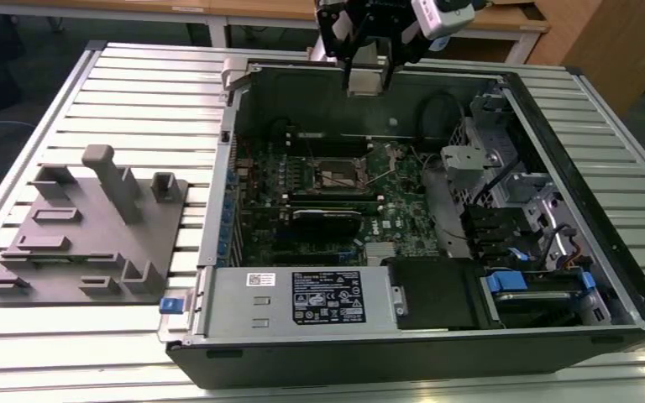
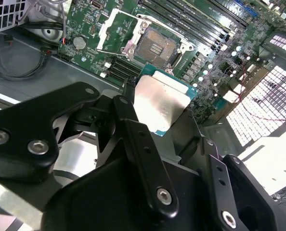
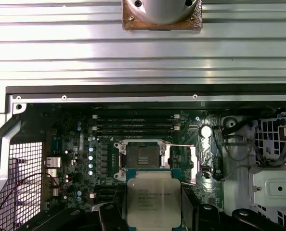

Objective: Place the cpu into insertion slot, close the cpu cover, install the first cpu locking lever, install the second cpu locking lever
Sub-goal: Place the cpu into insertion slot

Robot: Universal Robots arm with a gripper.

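The hand point(image 1: 365, 82) was closed on the cpu point(image 3: 152, 197) and held it flat, high over the open computer case point(image 1: 300, 369). The insertion slot point(image 3: 142, 156) lay uncovered below, well apart and toward the board's middle.

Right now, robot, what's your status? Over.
Fingers shut on the flat square silver-topped cpu. Square dark silver-rimmed insertion slot bare. Thin silvery cpu cover swung open, nothing blocking.

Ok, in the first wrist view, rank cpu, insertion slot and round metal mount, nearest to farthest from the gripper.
1. cpu, held in the gripper.
2. insertion slot, on the board beyond.
3. round metal mount, on the table outside the case.
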